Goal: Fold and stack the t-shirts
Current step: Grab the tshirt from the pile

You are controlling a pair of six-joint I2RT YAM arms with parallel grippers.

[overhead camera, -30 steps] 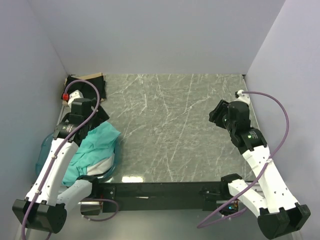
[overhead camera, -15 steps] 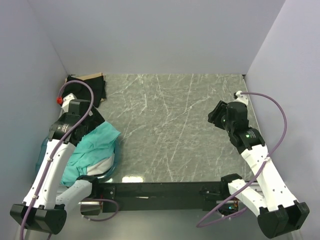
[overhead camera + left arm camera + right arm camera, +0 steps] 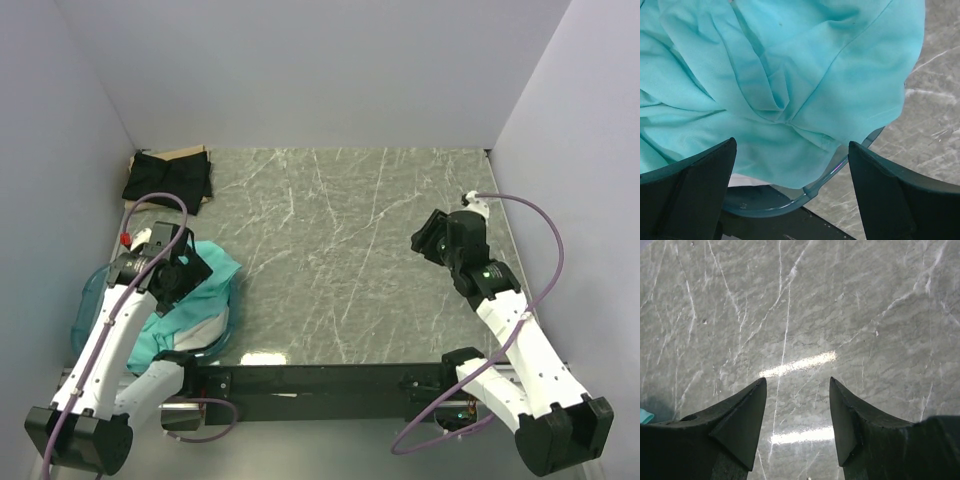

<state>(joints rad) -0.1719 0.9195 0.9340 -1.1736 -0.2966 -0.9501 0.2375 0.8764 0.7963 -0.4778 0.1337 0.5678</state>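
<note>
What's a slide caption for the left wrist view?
Open left claw above the mint-teal t-shirt heaped in the blue tub.

The mint-teal t-shirt (image 3: 790, 65) lies crumpled and fills most of the view. Its lower edge drapes over the rim of the translucent blue tub (image 3: 790, 201). Grey marbled bench (image 3: 935, 125) shows at right. The left claw (image 3: 792, 145) is spread wide above the cloth, both dark fingers (image 3: 695, 195) clear of it.
</note>
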